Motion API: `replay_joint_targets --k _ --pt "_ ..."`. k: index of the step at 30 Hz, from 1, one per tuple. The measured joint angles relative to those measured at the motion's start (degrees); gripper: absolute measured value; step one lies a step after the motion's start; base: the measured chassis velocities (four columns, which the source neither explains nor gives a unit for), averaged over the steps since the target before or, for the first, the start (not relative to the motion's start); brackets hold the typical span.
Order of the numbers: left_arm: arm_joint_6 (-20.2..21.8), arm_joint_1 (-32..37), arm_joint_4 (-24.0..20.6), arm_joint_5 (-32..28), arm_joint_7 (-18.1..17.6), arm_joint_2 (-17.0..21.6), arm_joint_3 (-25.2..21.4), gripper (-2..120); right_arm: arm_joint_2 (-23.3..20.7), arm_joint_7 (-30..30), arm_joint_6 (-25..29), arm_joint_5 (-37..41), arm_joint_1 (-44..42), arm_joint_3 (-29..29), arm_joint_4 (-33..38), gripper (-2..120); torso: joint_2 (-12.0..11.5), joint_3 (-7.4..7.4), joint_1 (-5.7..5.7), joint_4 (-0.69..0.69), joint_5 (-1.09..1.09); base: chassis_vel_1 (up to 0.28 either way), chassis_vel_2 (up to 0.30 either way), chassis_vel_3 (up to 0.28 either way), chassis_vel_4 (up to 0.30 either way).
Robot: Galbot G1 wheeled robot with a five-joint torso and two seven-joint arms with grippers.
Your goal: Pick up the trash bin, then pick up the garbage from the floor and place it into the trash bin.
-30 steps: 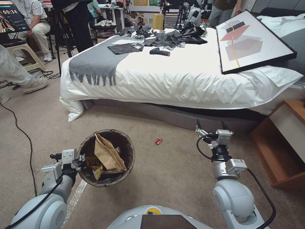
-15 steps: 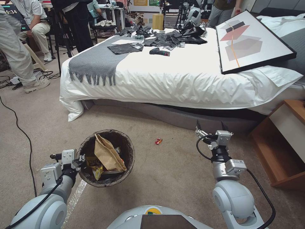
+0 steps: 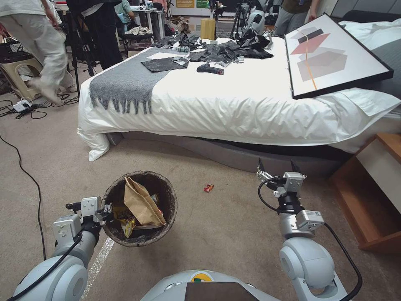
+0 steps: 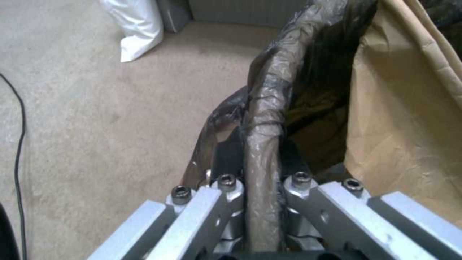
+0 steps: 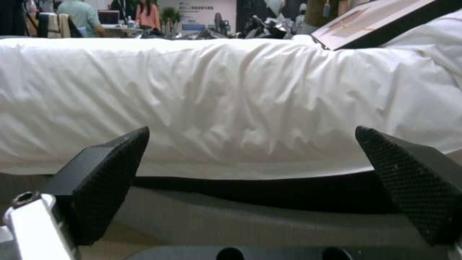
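Observation:
The trash bin (image 3: 168,199), its rim wrapped in a dark wrinkled liner, is held above the carpet at the lower left. My left gripper (image 3: 107,207) is shut on the near-left part of the rim; in the left wrist view the fingers (image 4: 226,187) clamp the rim of the trash bin (image 4: 264,108) from both sides. Brown paper (image 3: 142,203) and a yellow packet (image 3: 128,225) lie inside. One piece of garbage, a small red wrapper (image 3: 208,187), lies on the carpet between the arms. My right gripper (image 3: 277,166) (image 5: 252,166) stands open and empty, facing the bed.
A white-sheeted bed (image 3: 234,104) with a grey base runs across ahead, carrying a framed picture (image 3: 334,54) and black bags. A wooden nightstand (image 3: 371,196) stands at right. A black cable (image 3: 31,179) trails over the carpet at left.
The whole view has shifted slightly, so the camera moved. Both grippers and the bin keep their places relative to one another, but the red wrapper is slightly nearer.

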Motion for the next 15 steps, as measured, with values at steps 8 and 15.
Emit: replay_joint_targets --k 8,15 --pt "0.0 0.06 0.0 0.01 0.02 0.03 0.02 3 0.04 -0.12 0.17 -0.19 -0.25 0.16 -0.04 100 0.0 0.0 0.0 0.0 0.0 -0.072 0.085 0.071 -0.077" --pt "0.0 0.04 0.0 0.01 0.05 0.08 0.09 3 0.07 -0.16 0.2 -0.43 -0.23 0.08 -0.21 100 0.0 0.0 0.0 -0.01 0.0 -0.075 0.069 0.071 -0.077"
